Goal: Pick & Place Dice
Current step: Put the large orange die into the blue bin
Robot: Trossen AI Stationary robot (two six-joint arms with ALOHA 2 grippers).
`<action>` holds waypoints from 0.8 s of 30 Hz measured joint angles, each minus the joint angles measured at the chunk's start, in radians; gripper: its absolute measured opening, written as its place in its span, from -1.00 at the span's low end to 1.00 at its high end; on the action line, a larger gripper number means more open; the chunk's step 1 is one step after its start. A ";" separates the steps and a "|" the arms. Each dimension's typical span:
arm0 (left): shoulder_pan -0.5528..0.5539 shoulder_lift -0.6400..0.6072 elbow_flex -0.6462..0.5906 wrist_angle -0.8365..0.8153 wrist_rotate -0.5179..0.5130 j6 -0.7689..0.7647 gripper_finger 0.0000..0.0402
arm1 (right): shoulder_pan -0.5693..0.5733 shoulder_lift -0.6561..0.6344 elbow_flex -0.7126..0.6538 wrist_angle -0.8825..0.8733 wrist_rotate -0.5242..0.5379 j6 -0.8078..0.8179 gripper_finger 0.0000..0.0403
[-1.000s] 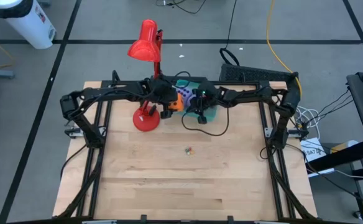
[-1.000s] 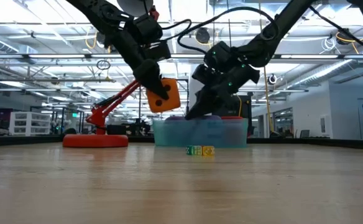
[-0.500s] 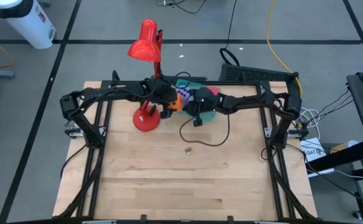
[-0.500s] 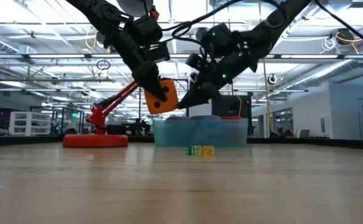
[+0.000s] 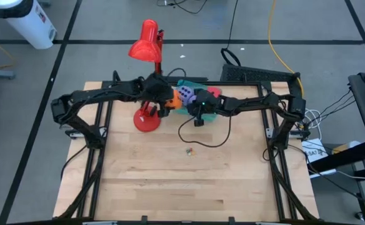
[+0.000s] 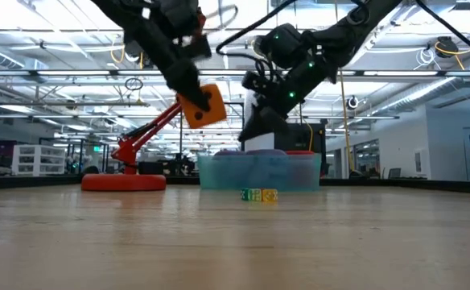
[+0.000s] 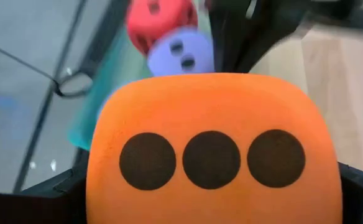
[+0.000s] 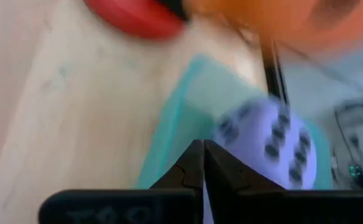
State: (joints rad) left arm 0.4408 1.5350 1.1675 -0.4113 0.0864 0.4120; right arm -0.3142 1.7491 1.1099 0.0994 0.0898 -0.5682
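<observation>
My left gripper (image 5: pixel 165 100) holds the orange die (image 6: pixel 202 105) in the air, just left of the teal tray (image 6: pixel 258 171). Two purple-blue dice (image 5: pixel 185 94) and the red die (image 5: pixel 212 92) lie in the tray. One purple-blue die (image 8: pixel 268 147) also shows in the right wrist view. My right gripper (image 8: pixel 203 163) is shut on nothing. It hangs above the tray's left half, pointing down and to the left, close to the orange die. My left gripper pinches the orange die between its two fingers (image 7: pixel 60 186) on two opposite sides. The three-pip face (image 7: pixel 212 158) looks back at the wrist. The fingers slant down from the table's left. The die hangs tilted, clear of table and tray.
A red desk lamp stands with its base (image 5: pixel 147 119) just left of the tray and its head (image 5: pixel 144 42) beyond the far edge. A few tiny coloured cubes (image 5: pixel 189 150) lie mid-table. A black cable (image 5: pixel 204 134) loops below the right arm.
My left gripper has risen a little with the orange die, which is now tipped more. My right gripper has stayed shut, lifted out of the tray and turned at the wrist.
</observation>
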 joint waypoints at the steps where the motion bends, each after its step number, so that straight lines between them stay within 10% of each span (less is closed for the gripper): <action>1: -0.001 -0.022 0.000 -0.002 0.000 -0.002 0.98 | 0.003 -0.009 0.000 -0.035 0.032 0.019 -0.96; 14: -0.004 -0.160 0.001 -0.044 0.021 -0.007 0.98 | 0.048 -0.162 0.000 -0.509 0.105 0.286 -0.16; 24: -0.003 -0.160 0.001 -0.043 0.020 -0.006 0.99 | 0.048 -0.160 -0.020 -0.545 0.013 0.385 -0.01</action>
State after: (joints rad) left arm 0.4374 1.3747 1.1687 -0.4545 0.1065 0.4059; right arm -0.2661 1.5894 1.0900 -0.4460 0.1027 -0.1835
